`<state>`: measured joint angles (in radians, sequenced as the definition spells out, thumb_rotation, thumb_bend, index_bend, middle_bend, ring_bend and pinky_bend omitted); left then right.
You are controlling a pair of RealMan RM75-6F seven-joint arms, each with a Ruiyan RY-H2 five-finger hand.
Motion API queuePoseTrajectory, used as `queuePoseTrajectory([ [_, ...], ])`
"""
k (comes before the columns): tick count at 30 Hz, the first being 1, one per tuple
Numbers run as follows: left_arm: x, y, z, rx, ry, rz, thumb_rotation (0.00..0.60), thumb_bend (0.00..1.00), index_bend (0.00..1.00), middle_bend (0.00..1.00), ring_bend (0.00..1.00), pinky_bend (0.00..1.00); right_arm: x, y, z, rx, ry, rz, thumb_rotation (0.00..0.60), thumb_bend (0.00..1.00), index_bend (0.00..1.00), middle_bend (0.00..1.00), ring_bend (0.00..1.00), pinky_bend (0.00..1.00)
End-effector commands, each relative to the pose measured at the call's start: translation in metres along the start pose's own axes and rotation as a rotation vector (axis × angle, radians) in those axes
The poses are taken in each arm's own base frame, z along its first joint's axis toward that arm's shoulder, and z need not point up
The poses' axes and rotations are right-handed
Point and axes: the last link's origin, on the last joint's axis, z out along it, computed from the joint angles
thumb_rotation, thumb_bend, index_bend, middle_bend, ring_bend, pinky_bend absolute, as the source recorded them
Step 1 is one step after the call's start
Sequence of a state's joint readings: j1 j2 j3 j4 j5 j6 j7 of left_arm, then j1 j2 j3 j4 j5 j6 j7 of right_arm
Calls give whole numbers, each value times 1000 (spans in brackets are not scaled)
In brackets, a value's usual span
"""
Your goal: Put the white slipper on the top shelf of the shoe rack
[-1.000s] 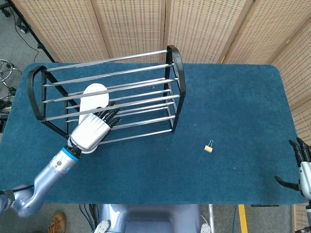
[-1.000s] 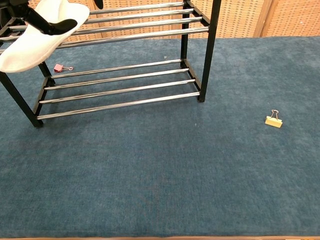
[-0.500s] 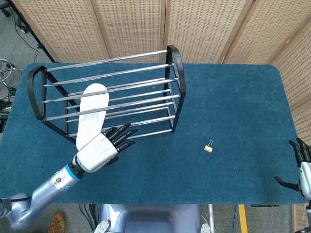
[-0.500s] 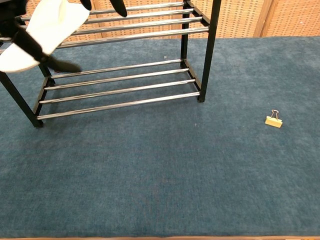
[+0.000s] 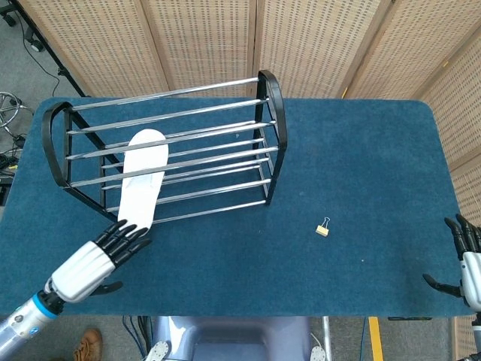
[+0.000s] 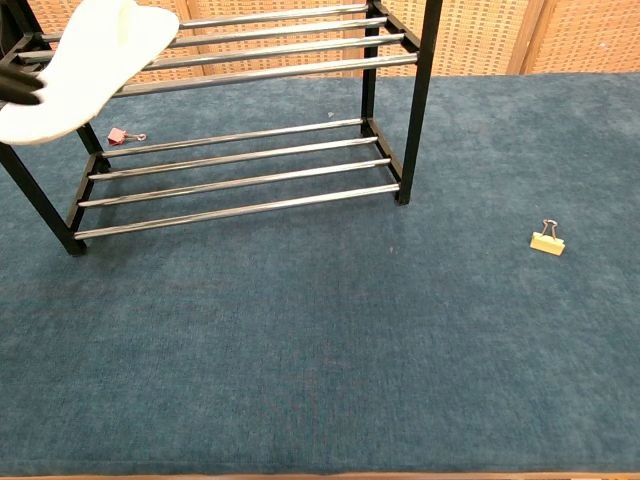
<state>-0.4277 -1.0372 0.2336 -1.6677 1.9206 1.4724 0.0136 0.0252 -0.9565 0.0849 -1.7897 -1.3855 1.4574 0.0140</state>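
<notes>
The white slipper (image 5: 143, 179) lies lengthwise across the middle shelf of the black-and-chrome shoe rack (image 5: 263, 113), its heel end overhanging the front rail; the chest view shows the slipper (image 6: 85, 70) at upper left on the rack (image 6: 410, 100). My left hand (image 5: 96, 259) hovers over the table just in front of the rack, fingers spread, holding nothing, its fingertips close to the slipper's heel. In the chest view only dark fingertips (image 6: 20, 88) show at the left edge. My right hand (image 5: 466, 263) hovers at the table's right edge, fingers apart and empty.
A small yellow binder clip (image 5: 323, 228) lies on the blue table mat (image 5: 361, 165), right of the rack. A pink clip (image 6: 118, 135) sits under the rack's left side. Woven screens stand behind the table.
My left hand let go of the slipper and drew back toward the front left, off the rack. The slipper stayed on the middle shelf. The right hand barely moved.
</notes>
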Motion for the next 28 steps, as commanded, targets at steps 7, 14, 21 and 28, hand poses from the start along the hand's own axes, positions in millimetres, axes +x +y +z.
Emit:
queuePoseTrajectory([
  [7, -19, -37, -103, 350, -63, -54, 600, 0, 0, 0, 0, 0, -2, -3, -2, 13, -7, -6, 600, 0, 0, 0, 0, 0],
  [14, -22, -48, -141, 458, -40, -76, 600, 0, 0, 0, 0, 0, -5, -6, -4, 23, -16, -12, 600, 0, 0, 0, 0, 0],
  [21, -2, -60, -146, 655, 54, -90, 600, 0, 0, 0, 0, 0, -5, -7, -4, 24, -15, -16, 600, 0, 0, 0, 0, 0],
  [28, 17, -51, -125, 649, 230, -107, 600, 0, 0, 0, 0, 0, -5, -8, -5, 32, -12, -19, 600, 0, 0, 0, 0, 0],
])
